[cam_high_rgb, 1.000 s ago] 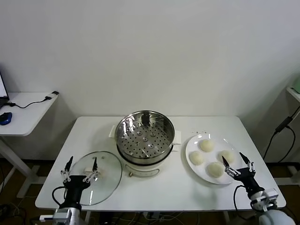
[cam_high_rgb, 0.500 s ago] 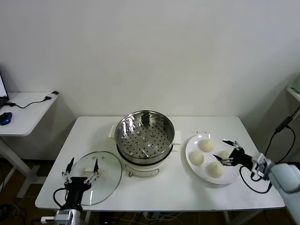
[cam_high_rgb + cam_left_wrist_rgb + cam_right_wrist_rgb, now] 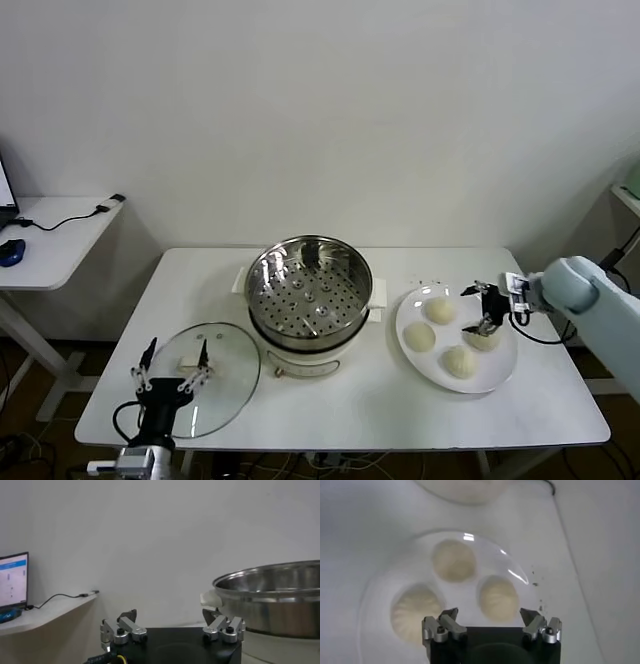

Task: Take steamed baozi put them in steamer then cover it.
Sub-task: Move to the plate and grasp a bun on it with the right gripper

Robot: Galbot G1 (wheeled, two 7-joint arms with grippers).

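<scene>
Bare table (image 3: 380, 395) is left along the front edge between lid (image 3: 205, 375) and plate (image 3: 505, 370); the steamer (image 3: 309, 290) blocks the centre.

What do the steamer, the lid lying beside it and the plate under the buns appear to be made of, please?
Steamer: polished metal, probably stainless steel; its wall mirrors the room and its tray is perforated. The base below looks like white plastic.
Lid: clear glass, since the table shows through it; its white handle may be plastic.
Plate: glossy white, with bright glints; ceramic or plastic, hard to tell.
</scene>
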